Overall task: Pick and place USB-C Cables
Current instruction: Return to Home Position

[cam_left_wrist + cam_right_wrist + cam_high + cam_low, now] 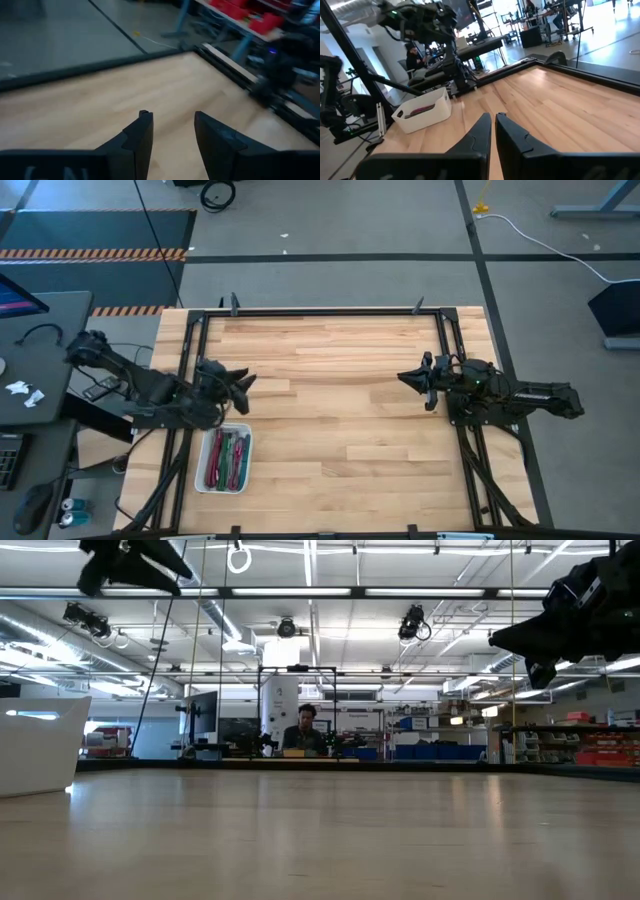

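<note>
The USB-C cables, green, magenta and purple bundles, lie lengthwise in a white tray near the table's left near corner. The right wrist view shows a few of these cables just inside the tray's rim. My left gripper hovers open above the table just beyond the tray's far end, pointing toward the table's right; its fingers hold nothing. My right gripper hangs shut over the right side of the table, pointing left, its fingers empty.
The wooden tabletop is framed by a black rail. In the low view the tray stands at the left and both arms hang high above the surface. A person sits far behind the table. A desk with clutter stands left of the table.
</note>
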Controlling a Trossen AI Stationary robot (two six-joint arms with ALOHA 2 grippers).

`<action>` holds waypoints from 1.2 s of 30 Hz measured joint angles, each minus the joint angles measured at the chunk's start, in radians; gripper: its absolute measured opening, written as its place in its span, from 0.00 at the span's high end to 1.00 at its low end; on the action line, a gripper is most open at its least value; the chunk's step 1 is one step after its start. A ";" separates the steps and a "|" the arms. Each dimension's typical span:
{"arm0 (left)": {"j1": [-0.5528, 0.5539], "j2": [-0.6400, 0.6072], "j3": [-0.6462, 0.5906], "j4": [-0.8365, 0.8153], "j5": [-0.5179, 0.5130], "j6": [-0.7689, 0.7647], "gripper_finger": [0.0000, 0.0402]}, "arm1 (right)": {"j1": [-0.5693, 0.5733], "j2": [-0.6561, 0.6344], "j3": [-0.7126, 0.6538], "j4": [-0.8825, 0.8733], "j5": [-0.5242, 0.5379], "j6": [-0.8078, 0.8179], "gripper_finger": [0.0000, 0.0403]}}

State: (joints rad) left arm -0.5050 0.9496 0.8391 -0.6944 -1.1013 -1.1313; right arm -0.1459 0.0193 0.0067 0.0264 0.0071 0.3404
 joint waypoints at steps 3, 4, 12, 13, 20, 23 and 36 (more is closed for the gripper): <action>0.020 -0.141 -0.161 0.244 0.064 0.191 0.63 | 0.000 0.000 0.000 0.002 0.000 0.000 0.92; 0.038 -0.187 -0.217 0.351 0.103 0.274 0.63 | 0.000 0.000 0.000 0.002 0.000 0.000 0.92; 0.316 -0.499 -0.677 1.081 0.668 0.646 0.62 | 0.000 0.000 0.000 0.002 -0.001 -0.001 0.92; 0.354 -0.526 -0.718 1.132 0.730 0.650 0.62 | 0.000 0.000 0.000 0.002 -0.001 0.000 0.92; 0.563 -0.624 -0.828 1.247 1.124 0.666 0.62 | 0.000 0.000 0.000 0.002 -0.001 0.000 0.92; 0.623 -0.625 -0.830 1.261 1.241 0.702 0.62 | 0.000 0.000 0.000 0.002 -0.002 0.000 0.92; 0.678 -0.623 -0.831 1.007 1.391 0.848 0.62 | 0.000 0.000 0.000 0.002 -0.001 0.000 0.92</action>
State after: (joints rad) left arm 0.1730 0.3264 0.0078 0.3128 0.2901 -0.2836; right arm -0.1459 0.0193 0.0067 0.0284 0.0059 0.3401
